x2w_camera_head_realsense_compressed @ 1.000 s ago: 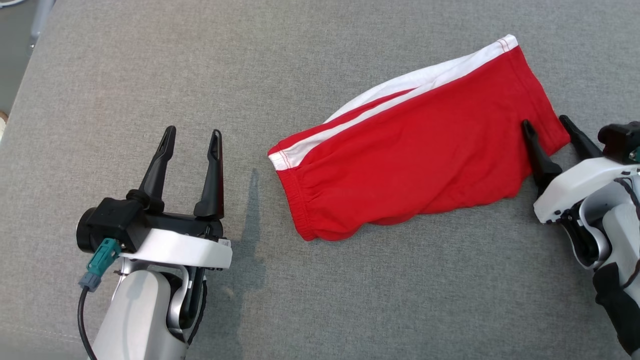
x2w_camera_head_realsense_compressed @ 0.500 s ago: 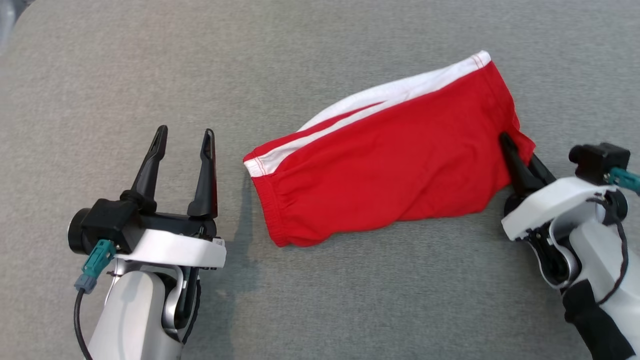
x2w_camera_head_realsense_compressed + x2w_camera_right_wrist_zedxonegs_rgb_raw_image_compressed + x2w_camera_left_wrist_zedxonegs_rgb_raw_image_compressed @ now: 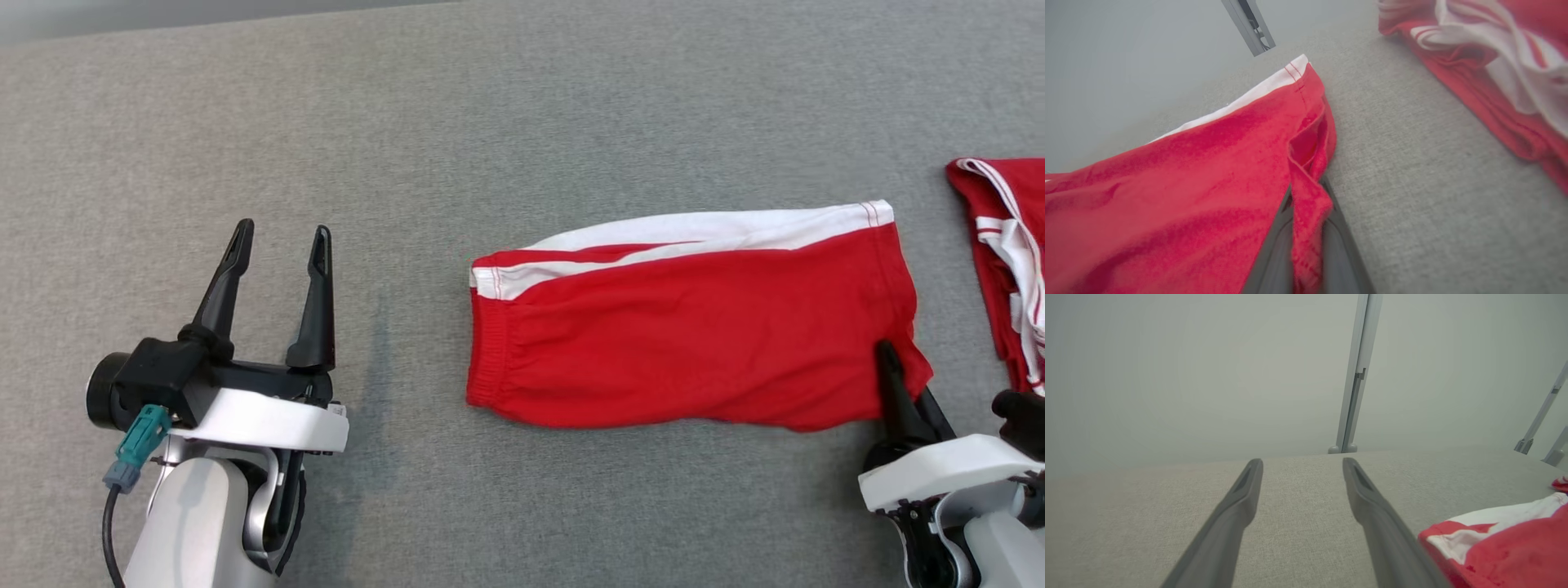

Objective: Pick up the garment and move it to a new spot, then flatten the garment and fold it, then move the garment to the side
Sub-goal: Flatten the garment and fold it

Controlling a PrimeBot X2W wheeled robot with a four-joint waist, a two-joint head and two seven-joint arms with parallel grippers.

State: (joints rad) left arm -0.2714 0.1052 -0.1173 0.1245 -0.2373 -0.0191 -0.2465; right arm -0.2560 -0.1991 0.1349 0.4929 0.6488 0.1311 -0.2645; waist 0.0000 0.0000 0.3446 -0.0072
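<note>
Right wrist view puts the right gripper (image 3: pixel 1306 200) nearest, its two dark fingers pressed together on a bunched fold of hem at one corner of the red garment (image 3: pixel 1188 183), a pair of shorts with a white side stripe. In the head view the right gripper (image 3: pixel 902 371) sits at the lower right corner. The red garment (image 3: pixel 694 327) lies stretched across the grey cloth-covered table (image 3: pixel 490 122), waistband toward the left gripper (image 3: pixel 282 229), leg hem toward the right. That left gripper is spread wide and holds nothing, standing near the waistband but apart from it. Its own wrist view shows the red garment (image 3: pixel 1515 547) just beside the finger on that view's right. The fabric looks light, soft and limp, so pulled by a single corner it should drag and wrinkle rather than slide as one piece. A second hold on the near waistband corner would likely let both arms keep it taut and flat. The pinch seems to take both layers of the leg, though blur there leaves that uncertain. Farther right a second red and white garment (image 3: pixel 1000 245) lies crumpled, well apart, and a grey post (image 3: pixel 1355 375) stands beyond the table's far edge.
</note>
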